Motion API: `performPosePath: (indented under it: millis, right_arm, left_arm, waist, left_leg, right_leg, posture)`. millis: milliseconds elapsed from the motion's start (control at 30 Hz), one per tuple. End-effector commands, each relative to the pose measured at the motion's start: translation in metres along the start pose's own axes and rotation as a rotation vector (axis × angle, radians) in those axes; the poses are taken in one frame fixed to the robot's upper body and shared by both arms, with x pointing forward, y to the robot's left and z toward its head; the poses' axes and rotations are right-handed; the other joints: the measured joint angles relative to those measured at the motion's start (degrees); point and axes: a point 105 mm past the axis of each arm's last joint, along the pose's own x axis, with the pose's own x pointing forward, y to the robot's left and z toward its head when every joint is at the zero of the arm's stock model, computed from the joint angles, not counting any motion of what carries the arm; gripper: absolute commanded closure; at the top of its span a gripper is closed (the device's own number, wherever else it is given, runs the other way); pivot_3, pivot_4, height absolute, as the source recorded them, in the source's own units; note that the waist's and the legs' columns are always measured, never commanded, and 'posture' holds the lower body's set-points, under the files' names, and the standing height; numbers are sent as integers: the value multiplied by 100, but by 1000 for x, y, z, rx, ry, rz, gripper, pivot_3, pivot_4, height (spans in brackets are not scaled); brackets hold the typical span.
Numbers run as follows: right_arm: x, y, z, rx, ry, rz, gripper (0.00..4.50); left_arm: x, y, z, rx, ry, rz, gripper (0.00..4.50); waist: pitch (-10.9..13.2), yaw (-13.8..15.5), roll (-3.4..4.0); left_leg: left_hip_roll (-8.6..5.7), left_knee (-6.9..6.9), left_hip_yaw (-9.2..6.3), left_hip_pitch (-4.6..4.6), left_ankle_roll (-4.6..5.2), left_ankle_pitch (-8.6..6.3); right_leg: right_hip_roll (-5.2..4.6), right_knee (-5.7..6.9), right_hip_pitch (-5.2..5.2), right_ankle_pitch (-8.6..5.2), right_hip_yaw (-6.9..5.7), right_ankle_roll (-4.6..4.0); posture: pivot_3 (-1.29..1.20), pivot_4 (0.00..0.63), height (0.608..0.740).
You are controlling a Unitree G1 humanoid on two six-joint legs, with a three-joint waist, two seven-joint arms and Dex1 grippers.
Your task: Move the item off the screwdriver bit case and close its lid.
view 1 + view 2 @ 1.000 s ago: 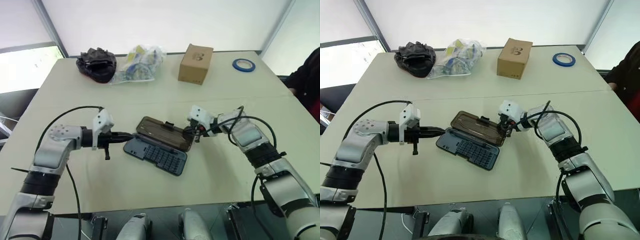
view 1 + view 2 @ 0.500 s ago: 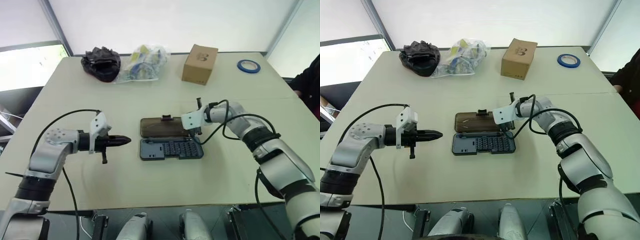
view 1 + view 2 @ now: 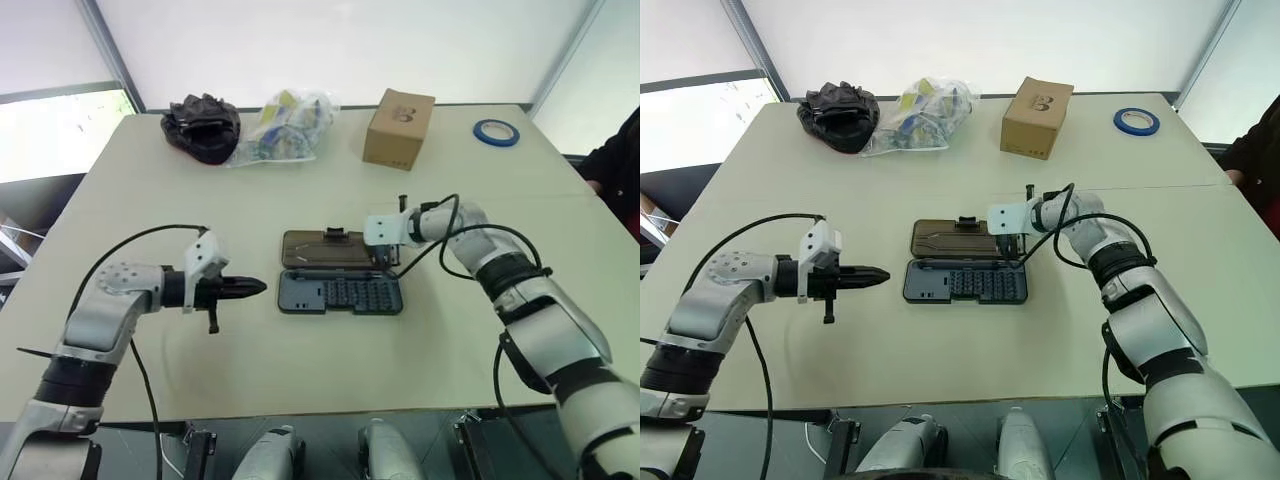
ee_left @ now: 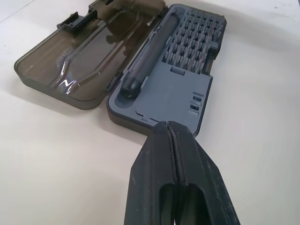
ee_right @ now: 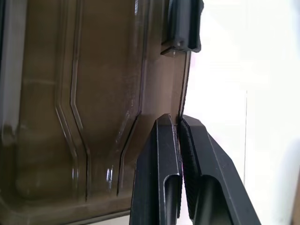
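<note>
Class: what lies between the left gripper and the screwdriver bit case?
Nothing: bare table separates the left gripper from the screwdriver bit case, seen in both eye views.

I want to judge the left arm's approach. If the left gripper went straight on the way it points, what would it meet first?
Probably the screwdriver bit case: the shut left gripper aims at the near short end of its grey tray, with bare table between. The open lid lies off to one side of that line.

Left gripper (image 3: 258, 287) with fingers pressed together, pointing level toward the right gripper (image 3: 385, 262) — left forearm stretched out behind it, right gripper also closed, angled downward, elbow bent behind.
</note>
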Motion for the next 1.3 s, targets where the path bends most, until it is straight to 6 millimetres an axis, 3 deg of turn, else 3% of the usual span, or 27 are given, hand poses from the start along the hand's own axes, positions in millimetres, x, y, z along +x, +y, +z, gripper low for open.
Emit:
performPosePath:
  millis: [33, 300, 633, 733, 833, 933, 967, 1067, 1133, 1233, 1300]
  right_arm:
    - [1, 15, 10, -10, -39, 59, 4479]
    - [-8, 34, 31, -51, -99, 100, 4479]
    - [-9, 34, 25, -9, -54, 95, 4479]
    - [-10, 32, 24, 6, -46, 81, 3554]
    - [-14, 27, 24, 6, -33, 60, 2146]
    - [-26, 13, 28, 43, -30, 5, 588]
    - [-33, 6, 31, 57, -35, -19, 260]
    - [-54, -9, 42, 131, -67, -79, 260]
    - [-70, -15, 55, 242, -137, -96, 260]
    - [-85, -16, 65, 337, -194, -95, 260]
    - [-85, -15, 62, 354, -179, -103, 260]
  left_arm:
    - [-1, 1, 9, 42, -21, 5, 4500]
    - [0, 5, 10, 40, -30, 6, 4500]
    - [2, 5, 10, 37, -33, 3, 4500]
    - [2, 4, 10, 36, -34, 5, 4500]
    - [1, 3, 10, 37, -38, 6, 4500]
    - [-1, 3, 14, 39, -51, 10, 4500]
    - [-2, 3, 18, 34, -66, 12, 4500]
    - [-5, -3, 28, 22, -99, -8, 4500]
    - [-3, -18, 31, 18, -94, -68, 4500]
    - [3, -39, 22, 22, -49, -148, 4500]
    - [10, -47, 8, 45, 0, -181, 4500]
  waist:
    - [0, -8, 1]
    - [0, -8, 1]
    - [1, 3, 1]
    - [1, 5, 2]
    - [1, 3, 2]
    - [2, 15, 3]
    - [3, 19, 4]
    - [7, 19, 8]
    - [9, 13, 11]
    - [12, 5, 16]
    - [12, 20, 17]
  left_leg:
    - [0, -6, 0, -1, 0, 0]
    - [2, -21, 0, -5, 1, -1]
    - [3, -20, 0, -6, 1, -1]
    - [3, -20, 0, -6, 1, -1]
    - [2, -18, 1, -5, 1, -1]
    - [2, -18, 1, -7, 1, -1]
    - [2, -18, 1, -8, 2, -2]
    - [2, -9, 0, -27, 3, -2]
    - [2, -3, -1, -41, 3, -2]
    - [3, -5, -1, -52, 3, -2]
    - [4, -6, -1, -52, 3, -2]
  right_leg:
    - [0, -1, -4, 0, 0, 0]
    - [-1, -2, -16, 0, -2, 0]
    - [-2, -3, -14, 0, -3, 0]
    - [-2, -4, -14, 0, -2, 0]
    - [-2, -3, -13, 0, -2, 0]
    - [-2, -4, -13, 0, -2, 0]
    - [-2, -4, -13, 0, -2, 0]
    - [-3, -3, -26, 0, -2, 0]
    - [-3, -3, -36, 0, -2, 0]
    - [-4, -3, -47, 0, -2, 0]
    - [-4, -3, -46, 0, -2, 0]
  posture:
    - [0, 150, 740]
    - [0, 150, 740]
    - [0, 150, 740]
    - [0, 150, 740]
    - [0, 150, 740]
    - [0, 150, 740]
    - [0, 150, 740]
    - [0, 150, 740]
    - [0, 150, 740]
    - [0, 150, 740]
    - [0, 150, 740]
